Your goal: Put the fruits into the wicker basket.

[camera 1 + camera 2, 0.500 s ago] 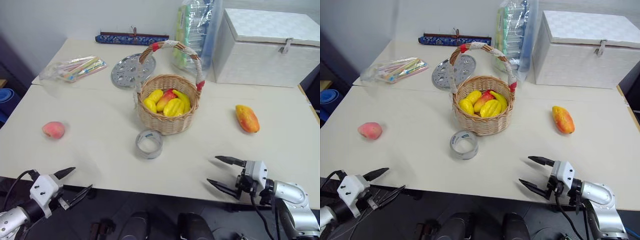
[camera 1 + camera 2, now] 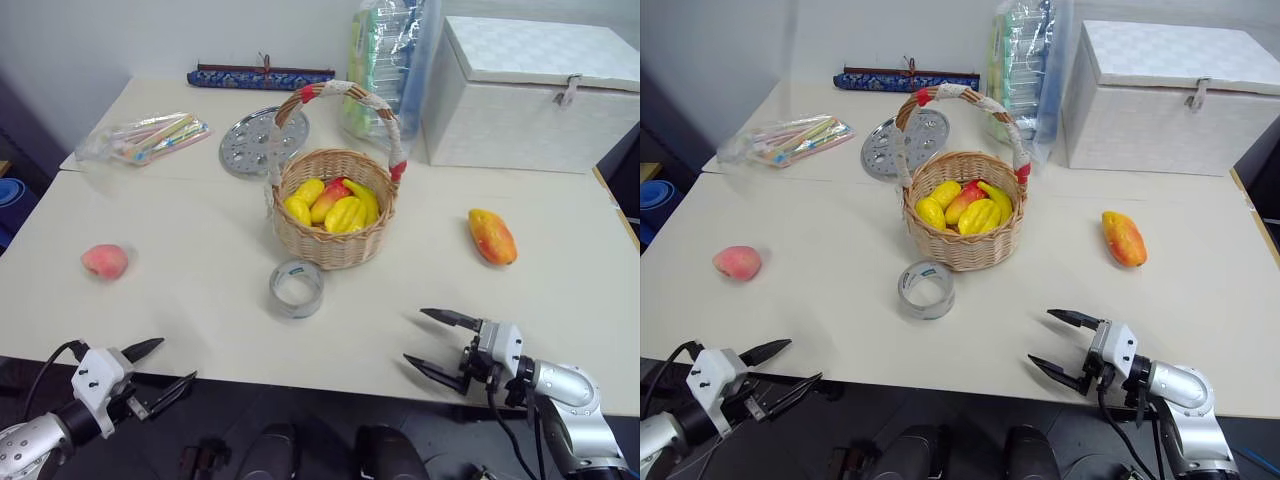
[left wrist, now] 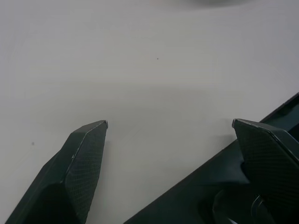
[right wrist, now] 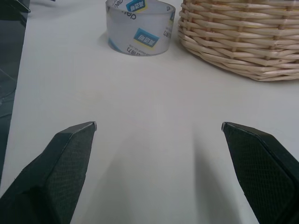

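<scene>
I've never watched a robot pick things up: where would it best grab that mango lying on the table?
Probably across the mango's narrow middle, from above. It lies flat and elongated, pointing away from the robot, so the open right gripper could close on its long sides.

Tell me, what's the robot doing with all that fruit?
It isn't moving any fruit right now; the wicker basket already holds some yellow fruits. Nothing is picked up yet: the peach and the mango lie on the table. The left gripper and right gripper hover open at the near edge.
</scene>
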Robot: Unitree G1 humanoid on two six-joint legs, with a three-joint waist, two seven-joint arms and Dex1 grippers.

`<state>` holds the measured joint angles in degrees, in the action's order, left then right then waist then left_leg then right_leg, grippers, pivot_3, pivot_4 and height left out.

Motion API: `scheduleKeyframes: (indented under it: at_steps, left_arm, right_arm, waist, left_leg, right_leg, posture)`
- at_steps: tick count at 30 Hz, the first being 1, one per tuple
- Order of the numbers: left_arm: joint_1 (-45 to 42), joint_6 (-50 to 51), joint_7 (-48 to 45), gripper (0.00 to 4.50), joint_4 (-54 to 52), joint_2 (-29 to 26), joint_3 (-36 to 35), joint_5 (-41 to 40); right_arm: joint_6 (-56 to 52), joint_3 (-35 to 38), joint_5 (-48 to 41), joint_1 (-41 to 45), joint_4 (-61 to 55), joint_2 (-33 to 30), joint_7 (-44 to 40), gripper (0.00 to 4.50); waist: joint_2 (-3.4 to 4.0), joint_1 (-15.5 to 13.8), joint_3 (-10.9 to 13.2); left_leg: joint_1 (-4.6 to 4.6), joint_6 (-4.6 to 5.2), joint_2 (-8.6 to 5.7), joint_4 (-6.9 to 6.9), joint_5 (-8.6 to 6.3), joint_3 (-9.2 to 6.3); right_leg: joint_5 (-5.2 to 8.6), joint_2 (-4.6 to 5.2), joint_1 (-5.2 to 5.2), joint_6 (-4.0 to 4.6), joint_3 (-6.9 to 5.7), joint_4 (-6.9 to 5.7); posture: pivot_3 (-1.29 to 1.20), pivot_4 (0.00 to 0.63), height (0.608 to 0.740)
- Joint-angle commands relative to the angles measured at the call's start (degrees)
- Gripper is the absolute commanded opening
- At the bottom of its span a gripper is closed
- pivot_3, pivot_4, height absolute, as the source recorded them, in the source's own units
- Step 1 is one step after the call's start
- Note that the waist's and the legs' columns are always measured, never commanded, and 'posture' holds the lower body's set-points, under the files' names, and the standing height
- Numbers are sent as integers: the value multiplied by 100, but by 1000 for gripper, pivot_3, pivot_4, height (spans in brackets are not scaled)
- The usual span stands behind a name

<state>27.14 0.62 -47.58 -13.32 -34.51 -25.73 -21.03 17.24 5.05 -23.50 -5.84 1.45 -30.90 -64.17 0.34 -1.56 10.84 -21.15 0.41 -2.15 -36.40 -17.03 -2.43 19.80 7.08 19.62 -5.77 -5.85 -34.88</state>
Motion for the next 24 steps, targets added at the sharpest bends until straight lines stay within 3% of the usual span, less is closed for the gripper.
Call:
scheduleKeyframes:
  at_steps: [1,5,12,17,20,24]
  left_arm:
    - [-100,45,-148,4500,-360,-239,-104,-171]
    - [-234,340,-647,4500,-769,-781,124,-285]
    - [-2379,1273,-1220,4500,-1216,-1934,1488,-203]
    - [-4496,1444,-1365,4500,-241,-1494,3199,863]
    - [-5281,1060,-1291,4500,376,-1100,3736,1412]
    - [-5414,1147,-1763,3593,350,-1159,4104,1512]
  right_arm:
    - [-396,44,-484,-59,-481,13,1,4465]
    - [-533,58,-801,5,-1193,119,89,4465]
    - [-1595,15,-1625,642,-2814,119,886,4465]
    - [-1791,-106,-1457,834,-2913,131,1083,4465]
    - [-1834,-127,-1374,749,-2903,128,1149,4465]
    - [-1816,-97,-1330,582,-2952,136,1189,4500]
  waist:
    - [7,-9,4]
    - [8,0,7]
    - [32,-3,19]
    - [28,-10,24]
    - [18,-16,30]
    - [-2,76,42]
  left_leg:
    - [0,0,-1,-1,0,-2]
    - [-2,0,-3,-2,-1,1]
    - [-1,-12,-2,-1,8,-6]
    - [-17,-20,5,10,16,-3]
    - [-10,-15,-3,0,21,7]
    - [-10,-10,0,-1,20,38]
  right_leg:
    - [0,1,-1,0,-1,0]
    - [0,3,0,0,2,3]
    - [-5,-1,4,8,4,-11]
    - [-6,-63,29,4,14,-23]
    - [-7,-63,25,2,8,-27]
    - [-10,-61,46,-3,23,-56]
  posture:
    - [0,150,740]
    - [0,150,740]
    - [0,150,740]
    - [0,150,740]
    - [0,150,740]
    - [0,150,740]
